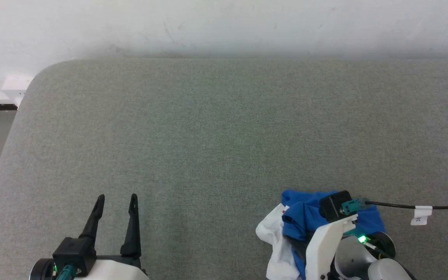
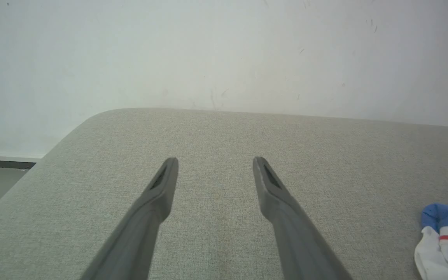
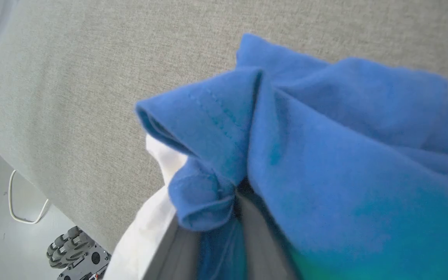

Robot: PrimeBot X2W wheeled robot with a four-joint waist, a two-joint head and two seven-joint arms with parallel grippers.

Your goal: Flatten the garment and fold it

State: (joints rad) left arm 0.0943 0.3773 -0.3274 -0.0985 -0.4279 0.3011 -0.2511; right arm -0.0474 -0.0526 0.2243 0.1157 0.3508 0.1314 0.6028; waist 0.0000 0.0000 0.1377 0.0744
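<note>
Head view showed my left gripper [image 1: 117, 200] spread at lower left, but under the garment [image 1: 301, 216], beside a cable [image 1: 391, 205], I couldn't tell my right gripper's [image 3: 231, 210] grip.

Left end effector [image 1: 117, 196] spread, right fingers [image 3: 177, 252] close-set

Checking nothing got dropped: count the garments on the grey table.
1. The garment, a crumpled blue-and-white heap, lies at the near right of the table, caught between the right arm's fingers. Another could be hidden underneath it.
</note>
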